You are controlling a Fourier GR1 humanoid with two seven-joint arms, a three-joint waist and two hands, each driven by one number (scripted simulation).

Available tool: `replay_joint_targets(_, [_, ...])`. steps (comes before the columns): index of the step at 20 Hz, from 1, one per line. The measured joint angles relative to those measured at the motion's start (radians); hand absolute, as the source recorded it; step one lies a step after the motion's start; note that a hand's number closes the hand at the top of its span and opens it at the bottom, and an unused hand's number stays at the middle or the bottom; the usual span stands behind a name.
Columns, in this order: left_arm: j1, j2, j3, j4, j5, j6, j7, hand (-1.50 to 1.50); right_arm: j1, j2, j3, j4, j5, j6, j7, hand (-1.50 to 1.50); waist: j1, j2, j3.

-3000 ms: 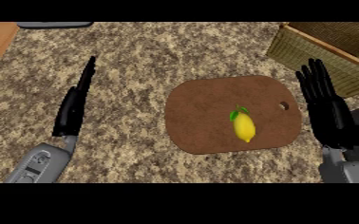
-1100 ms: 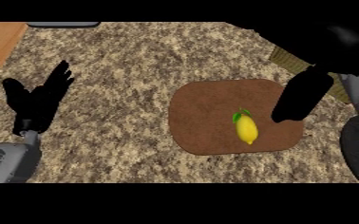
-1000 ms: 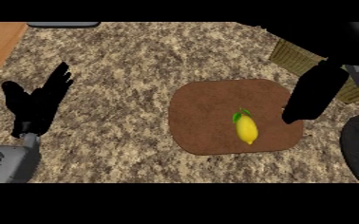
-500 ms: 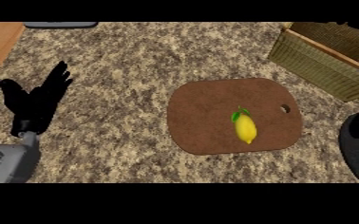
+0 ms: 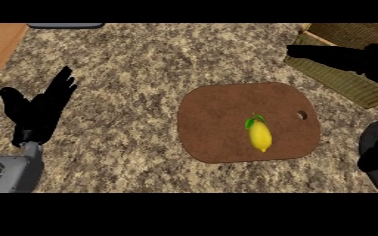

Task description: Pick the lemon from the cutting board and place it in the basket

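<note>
A yellow lemon (image 5: 259,135) with a green leaf lies on the right half of the brown cutting board (image 5: 214,120), untouched. The woven basket (image 5: 344,80) stands at the upper right, partly cut off by the view's edge. My right hand (image 5: 331,58) reaches in from the right edge above the basket, fingers straight and pointing left, holding nothing. It is well above and to the right of the lemon. A dark part of the right arm (image 5: 369,150) shows at the right edge beside the board. My left hand (image 5: 41,109) rests open at the left, fingers up.
The speckled stone counter (image 5: 140,70) spreads between the left hand and the board. A grey object (image 5: 65,25) lies at the top edge, and a wooden strip (image 5: 9,37) shows in the top left corner.
The right hand swung off the board's right side and out of view, and its fingers now show over the basket. The lemon has stayed put, but the left hand has moved left.
</note>
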State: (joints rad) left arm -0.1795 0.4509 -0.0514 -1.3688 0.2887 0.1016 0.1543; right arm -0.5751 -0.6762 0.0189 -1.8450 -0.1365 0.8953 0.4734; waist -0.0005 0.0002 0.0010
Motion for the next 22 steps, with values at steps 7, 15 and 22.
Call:
replay_joint_targets(7, [-0.022, -0.019, 0.013, -0.006, -0.024, -0.010, 0.026, 0.00, 0.152, 0.135, 0.058, 0.008, 0.318, -0.114, -0.245, -1.50, 0.005, 0.002, 0.000])
replay_joint_targets(15, [-0.032, -0.034, 0.042, 0.013, -0.054, -0.032, 0.029, 0.00, 0.202, 0.262, 0.147, 0.181, 0.539, -0.275, -0.442, -1.50, 0.007, 0.002, -0.001])
replay_joint_targets(22, [-0.023, -0.059, 0.064, -0.018, -0.071, -0.047, 0.055, 0.00, 0.214, 0.295, 0.216, 0.295, 0.693, -0.312, -0.505, -1.50, 0.005, 0.001, -0.001])
